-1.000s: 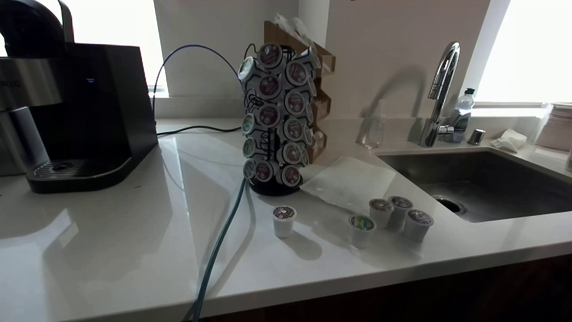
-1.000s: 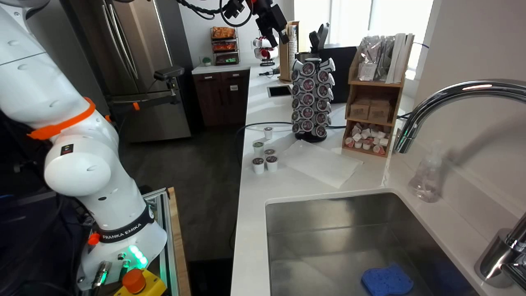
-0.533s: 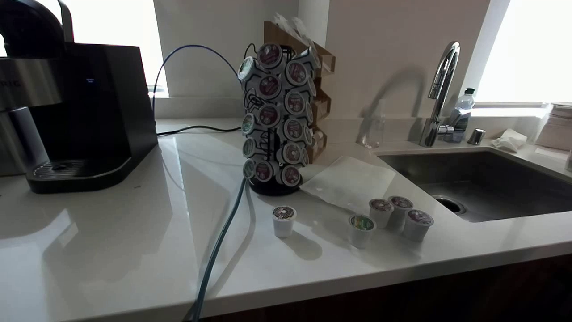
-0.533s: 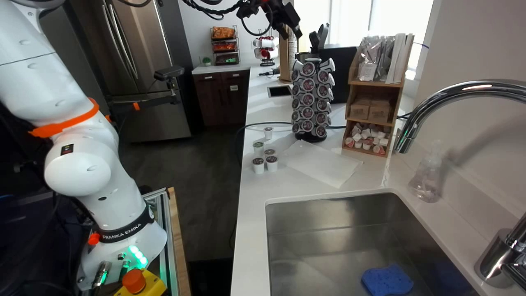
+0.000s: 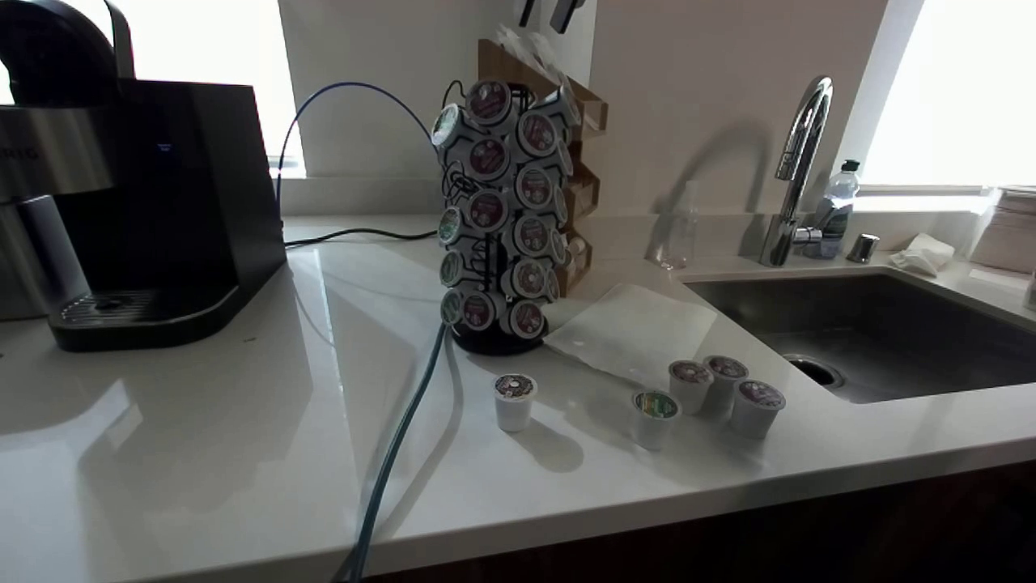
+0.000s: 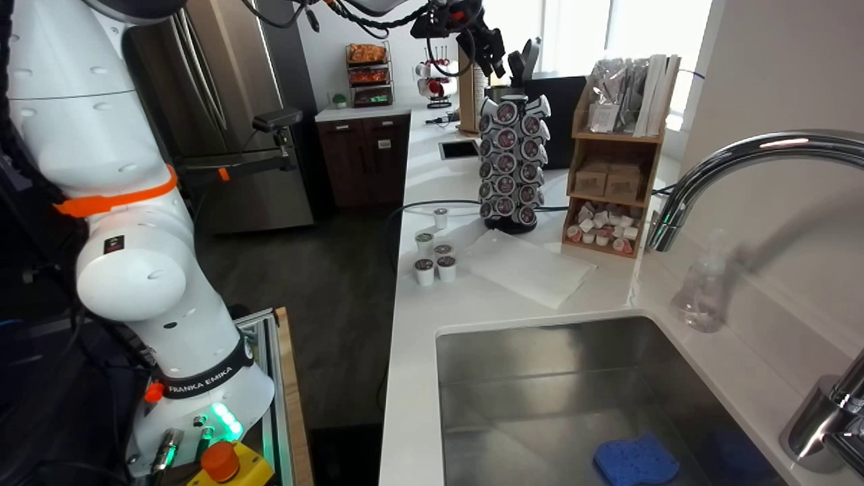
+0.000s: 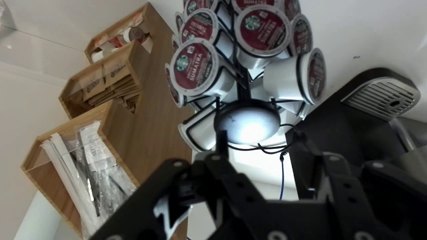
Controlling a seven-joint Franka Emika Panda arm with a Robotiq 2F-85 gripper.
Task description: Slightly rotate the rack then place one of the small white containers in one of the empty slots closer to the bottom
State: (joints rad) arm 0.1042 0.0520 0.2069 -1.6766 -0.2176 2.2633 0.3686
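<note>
The rack (image 5: 498, 340) stands upright on the counter, full of pods except for some bare wire loops (image 5: 460, 182). It also shows in an exterior view (image 6: 507, 224). A small white container (image 5: 515, 405) stands alone in front of it. A green-topped container (image 5: 654, 421) and several brown-topped ones (image 5: 757, 411) stand grouped to the right; they also show in an exterior view (image 6: 424, 273). My gripper (image 7: 260, 136) is open and empty above the rack's round top (image 7: 247, 121). It is high over the rack in both exterior views (image 5: 544, 14) (image 6: 496, 67).
A black coffee machine (image 5: 178, 202) stands beside the rack. A wooden organizer (image 6: 611, 192) stands close behind it. A paper sheet (image 5: 631, 328) lies near the base. A blue-green cable (image 5: 405, 429) crosses the counter. A sink (image 5: 874, 340) and faucet (image 5: 801, 162) are at the right.
My gripper has moved toward the rack and then lower, and its fingertips have come into view at the top of an exterior view. The rack and the white containers have not moved.
</note>
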